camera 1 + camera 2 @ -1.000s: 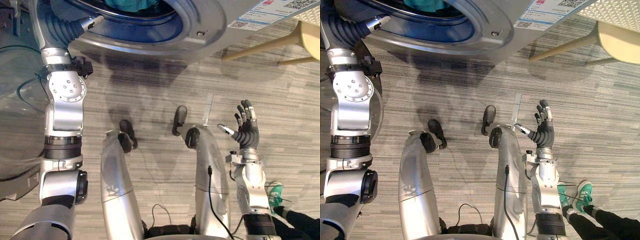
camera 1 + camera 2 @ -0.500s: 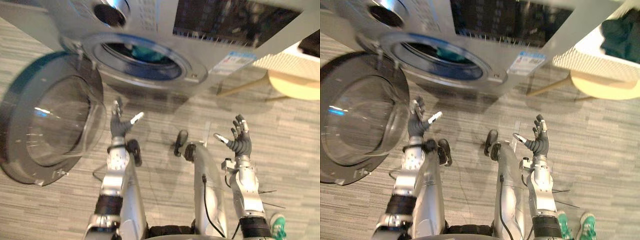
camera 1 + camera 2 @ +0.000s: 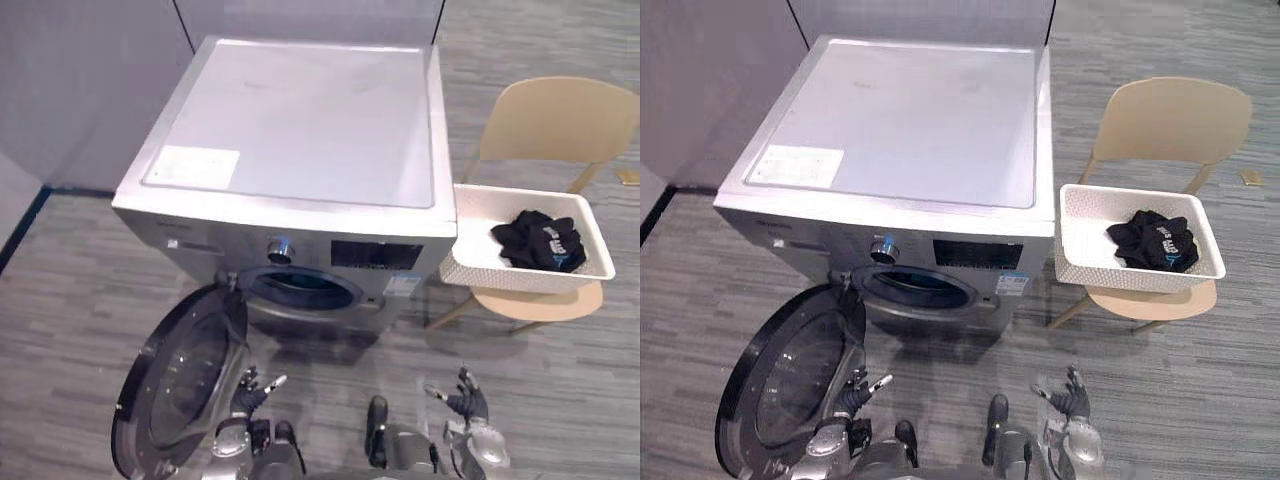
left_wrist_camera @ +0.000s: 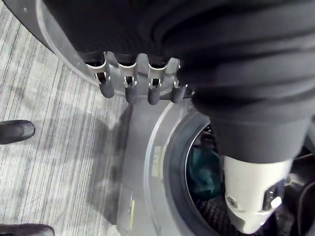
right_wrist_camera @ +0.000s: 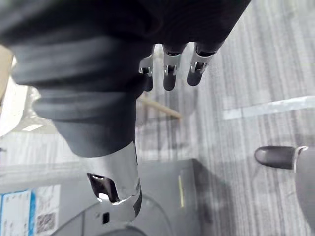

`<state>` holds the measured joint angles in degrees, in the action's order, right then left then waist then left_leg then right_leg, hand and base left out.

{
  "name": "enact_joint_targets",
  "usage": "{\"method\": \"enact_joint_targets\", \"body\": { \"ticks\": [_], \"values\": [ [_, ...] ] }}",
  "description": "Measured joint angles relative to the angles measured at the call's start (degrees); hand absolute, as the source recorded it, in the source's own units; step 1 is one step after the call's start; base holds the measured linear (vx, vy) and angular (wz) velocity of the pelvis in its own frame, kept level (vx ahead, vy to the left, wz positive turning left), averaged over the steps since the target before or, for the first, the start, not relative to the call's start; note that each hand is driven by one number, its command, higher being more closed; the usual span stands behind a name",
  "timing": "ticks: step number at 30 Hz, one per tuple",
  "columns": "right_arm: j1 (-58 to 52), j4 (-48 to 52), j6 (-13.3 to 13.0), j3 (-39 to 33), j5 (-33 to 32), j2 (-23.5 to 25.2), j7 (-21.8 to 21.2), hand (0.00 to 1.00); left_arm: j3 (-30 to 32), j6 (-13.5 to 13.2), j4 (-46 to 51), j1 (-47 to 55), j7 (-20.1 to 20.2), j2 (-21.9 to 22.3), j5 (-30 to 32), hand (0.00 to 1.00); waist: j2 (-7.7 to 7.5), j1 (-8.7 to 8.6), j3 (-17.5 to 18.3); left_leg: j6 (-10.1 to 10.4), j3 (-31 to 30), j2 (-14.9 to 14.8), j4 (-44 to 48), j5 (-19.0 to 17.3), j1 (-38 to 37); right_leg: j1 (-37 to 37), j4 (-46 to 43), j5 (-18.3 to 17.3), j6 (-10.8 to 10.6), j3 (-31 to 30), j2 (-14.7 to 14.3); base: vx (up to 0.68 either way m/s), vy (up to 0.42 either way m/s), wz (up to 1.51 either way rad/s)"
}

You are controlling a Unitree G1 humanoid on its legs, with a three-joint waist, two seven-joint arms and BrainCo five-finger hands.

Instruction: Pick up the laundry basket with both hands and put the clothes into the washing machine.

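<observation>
Fingers [image 4: 129, 92] of your left hand [image 4: 206, 59] hang straight and empty by the washing machine [image 4: 142, 162], a teal garment [image 4: 201, 167] in its drum. Your right hand [image 5: 88, 54] is likewise loose and empty. From the head, the white laundry basket [image 3: 470, 272] with dark clothes [image 3: 538, 240] sits on the chair [image 3: 545, 120] right of the machine. It is likely light and stiff, so grip opposite rims.

Matt silver metal washing machine [image 3: 300, 120], glossy glass door [image 3: 185, 385], white perforated plastic basket [image 3: 480, 272], dark cloth [image 3: 538, 240], grey wood-grain floor [image 3: 560, 380]
</observation>
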<state>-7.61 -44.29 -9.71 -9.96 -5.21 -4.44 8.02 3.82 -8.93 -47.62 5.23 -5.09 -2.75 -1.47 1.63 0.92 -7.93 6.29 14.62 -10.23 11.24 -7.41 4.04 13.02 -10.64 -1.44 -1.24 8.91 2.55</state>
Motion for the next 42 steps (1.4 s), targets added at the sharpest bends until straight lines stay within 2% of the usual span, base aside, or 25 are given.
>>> {"method": "enact_joint_targets", "body": {
  "ticks": [3,5,8,9,10,11,12,13,15,17,19,21,22,24,25,26,29,32,34,35,37,38,40,41,42],
  "values": [
    [1.26,-1.78,0.02,-0.34,-1.09,-0.86,-0.56,0.0,0.25,-0.05,-0.71,-0.16,-0.07,0.02,0.0,0.0,0.11,-0.18,0.07,-0.04,-3.48,1.42,-0.5,-0.02,-1.15,-0.21,1.98,1.8,-0.66,-3.16,-0.02,0.02,0.057,-0.64],
    [1.7,-2.04,-0.01,-1.1,-1.62,-0.78,-0.62,0.0,0.38,-0.04,-2.98,-1.35,-0.09,-0.09,0.0,0.0,-0.06,-0.29,0.01,-0.82,-1.65,2.24,-1.35,-0.68,-2.6,-0.08,4.66,4.35,-1.3,-7.57,-0.54,-0.04,0.119,-0.88],
    [2.36,-1.22,0.0,-1.11,-3.27,-0.49,-0.6,0.0,1.54,0.02,-3.7,-1.51,-0.3,0.31,0.01,0.0,-0.29,-0.67,-0.12,-1.58,4.28,2.31,-0.11,-4.85,-4.17,2.34,5.39,7.32,-2.28,-15.6,-2.84,-0.11,0.123,-1.6],
    [3.23,-0.54,0.06,-0.57,-3.77,-0.11,-0.54,0.0,1.78,0.04,-3.69,-1.46,-0.32,0.14,0.04,0.0,-1.55,-0.83,-0.82,-2.2,10.18,2.45,1.24,-6.62,-4.97,3.48,6.75,7.97,-2.23,-19.49,-3.68,-0.18,0.083,-2.02],
    [3.51,-0.19,0.11,-0.63,-3.87,0.09,-0.51,0.0,2.16,0.08,-3.73,-1.49,-0.32,-0.09,0.05,0.0,-1.7,-1.26,-1.05,-2.47,12.88,2.07,1.31,-7.05,-4.87,3.84,7.46,7.02,-1.04,-17.77,-3.36,-0.21,0.039,-2.27],
    [4.03,0.39,0.1,-0.7,-4.55,0.54,-0.46,0.0,2.78,0.09,-3.69,-1.52,-0.31,0.47,0.09,0.0,-1.21,-1.71,-1.1,-2.74,17.85,0.54,0.66,-7.21,-5.43,5.67,6.33,5.23,1.23,-9.17,-2.15,-0.13,0.009,-2.42],
    [4.83,0.8,0.1,-0.45,-5.24,1.52,-0.49,0.0,3.25,0.15,-3.7,-1.28,-0.37,0.1,0.11,0.0,-1.08,-1.67,-1.33,-2.47,24.76,-0.22,-0.04,-7.06,-7.35,8.29,-0.01,2.62,4.49,5.72,0.16,-0.06,0.005,-2.48],
    [4.85,0.76,0.11,-0.35,-5.57,1.88,-0.49,0.0,3.25,0.31,-3.73,-1.15,-0.38,-0.09,0.26,0.0,-1.66,-1.69,-1.12,-2.39,27.36,-0.2,-0.47,-7.02,-8.25,8.29,-2.15,1.24,5.81,11.62,1.3,0.02,-0.014,-2.55],
    [4.52,-0.24,0.14,-0.34,-7.12,2.52,-0.5,0.0,2.95,0.79,-3.77,-0.43,-0.32,-0.26,2.4,0.0,-2.55,-1.81,-0.51,-1.71,38.92,-0.01,-0.15,-7.4,-11.53,3.9,-6.33,-6.51,9.53,34.83,5.74,0.05,-0.055,-2.46],
    [5.56,-1.92,0.19,-0.33,-7.74,2.98,-0.5,0.0,2.92,0.87,-3.76,-0.95,-0.3,-0.38,2.66,0.0,-2.85,-1.93,-0.32,-1.53,44.06,-0.76,1.57,-7.51,-12.93,1.68,-6.24,-7.31,10.52,44.11,6.33,0.14,-0.143,-2.58],
    [6.05,-2.19,0.17,-0.31,-7.75,2.94,-0.59,0.0,2.46,0.97,-4.73,-1.77,-0.27,-0.28,3.42,0.0,-2.57,-2.0,-0.47,-0.68,45.83,-1.27,3.06,-7.93,-15.15,2.03,-6.39,-6.48,10.65,41.85,3.99,0.17,-0.144,-2.3],
    [6.1,-3.27,0.2,-0.09,-7.88,1.66,-0.63,0.0,0.78,1.0,-6.0,-4.65,-0.22,-0.14,4.12,0.0,-0.34,-4.3,-0.83,0.86,44.06,-2.26,7.1,-7.43,-16.7,2.37,-7.16,-7.47,9.74,35.14,0.96,0.24,-0.063,-1.47],
    [6.11,-3.72,0.23,-0.05,-7.92,1.47,-0.65,0.0,0.66,0.95,-6.12,-5.3,-0.17,-0.15,4.4,0.0,-0.29,-4.59,-0.82,1.28,43.12,-3.09,9.7,-7.2,-16.34,2.36,-7.19,-7.75,9.52,34.1,0.72,0.28,-0.05,-1.03],
    [6.23,-5.17,0.31,0.96,-8.32,1.12,-0.55,0.0,0.17,0.71,-6.37,-7.8,-0.09,0.71,4.35,0.0,-0.24,-5.07,-1.08,-1.32,30.86,-7.61,28.38,-9.55,-8.81,0.98,-5.07,-8.47,8.3,28.89,-1.25,0.17,-0.031,-0.93],
    [6.36,-5.33,0.3,1.25,-8.28,1.02,-0.55,0.0,0.12,0.7,-6.33,-7.95,-0.08,0.96,4.25,0.0,-0.22,-5.04,-1.27,-1.25,27.0,-7.17,30.37,-10.11,-6.72,0.28,-4.4,-8.51,7.92,27.82,-1.67,0.1,-0.05,-1.11],
    [7.4,-6.76,0.38,2.0,-8.22,0.67,-0.55,0.0,0.07,0.68,-6.45,-7.64,-0.1,1.27,4.14,0.0,-0.27,-4.56,-1.79,-0.63,17.51,-4.55,31.96,-11.14,-2.76,-1.64,-2.91,-8.34,7.33,25.01,-2.57,0.06,-0.038,-1.01],
    [8.98,-8.53,0.81,2.11,-8.12,0.89,-0.57,0.0,-1.27,0.49,-6.41,-5.99,-0.3,1.55,3.16,0.0,0.38,-2.45,-3.11,-0.76,2.33,0.47,28.61,-11.22,6.35,-6.23,0.36,-7.61,6.03,19.62,-3.99,0.08,0.004,-1.06],
    [9.62,-8.27,1.04,2.1,-8.05,0.95,-0.56,0.0,-1.34,0.22,-6.34,-4.94,-0.36,1.9,3.1,0.0,1.06,-1.15,-4.24,-0.33,-1.92,1.61,19.01,-10.51,12.79,-8.92,2.89,-7.14,4.51,17.34,-4.22,0.17,0.09,-0.51],
    [9.55,-8.4,1.12,2.04,-8.04,1.04,-0.48,0.0,-1.1,-0.33,-5.56,-4.0,-0.35,1.9,2.46,0.0,1.02,0.24,-4.47,-1.36,-2.05,2.23,13.39,-6.08,14.18,-10.76,4.86,-6.98,3.12,16.06,-4.3,0.22,0.107,-0.37],
    [9.8,-7.94,1.03,2.09,-8.06,1.31,-0.48,0.0,-0.83,-0.29,-5.05,-3.21,-0.38,1.93,1.86,0.0,1.08,1.57,-4.06,-3.41,-2.03,3.05,12.23,-3.68,13.0,-12.1,5.2,-7.78,1.62,14.37,-4.07,0.27,0.112,-0.43],
    [9.9,-6.78,1.04,2.07,-8.02,2.03,-0.45,0.0,-0.77,-0.35,-4.57,-3.06,-0.37,1.75,1.44,0.0,0.45,2.65,-4.25,-4.91,-1.36,4.38,11.75,-4.03,11.55,-11.66,1.61,-10.52,-0.74,12.97,-2.08,0.46,0.212,-0.38],
    [9.58,-6.62,1.06,2.05,-7.52,2.21,-0.59,0.0,-0.86,-0.28,-4.82,-3.04,-0.4,1.53,0.84,0.0,-0.69,2.84,-4.33,-7.21,-0.43,6.39,9.5,-5.09,7.26,-10.2,-7.42,-12.3,-1.87,12.45,1.81,0.51,0.237,-0.18],
    [9.27,-6.6,1.17,2.03,-7.37,2.44,-0.67,0.0,-0.97,-0.09,-5.45,-2.91,-0.41,1.67,0.32,0.0,-0.72,2.6,-4.29,-8.94,-0.36,7.89,8.63,-6.06,3.44,-5.84,-23.63,-12.35,-1.62,11.8,6.45,0.38,0.194,0.1],
    [8.79,-5.99,1.3,2.04,-7.15,3.12,-0.67,0.0,-1.0,0.1,-5.41,-2.68,-0.45,1.56,-0.15,0.0,-1.5,2.3,-4.28,-10.41,-1.32,9.52,7.79,-7.28,0.03,-2.31,-36.71,-9.09,0.26,10.85,10.22,0.54,0.215,0.59],
    [8.76,-5.94,1.3,2.35,-6.91,3.5,-0.87,0.0,-1.06,0.45,-5.4,-2.31,-0.51,1.35,-0.16,0.0,-2.04,1.24,-4.0,-11.37,-3.66,10.74,6.55,-8.34,-3.26,0.6,-44.55,-9.85,-0.36,10.43,12.61,0.47,0.164,0.77]
  ]
}}
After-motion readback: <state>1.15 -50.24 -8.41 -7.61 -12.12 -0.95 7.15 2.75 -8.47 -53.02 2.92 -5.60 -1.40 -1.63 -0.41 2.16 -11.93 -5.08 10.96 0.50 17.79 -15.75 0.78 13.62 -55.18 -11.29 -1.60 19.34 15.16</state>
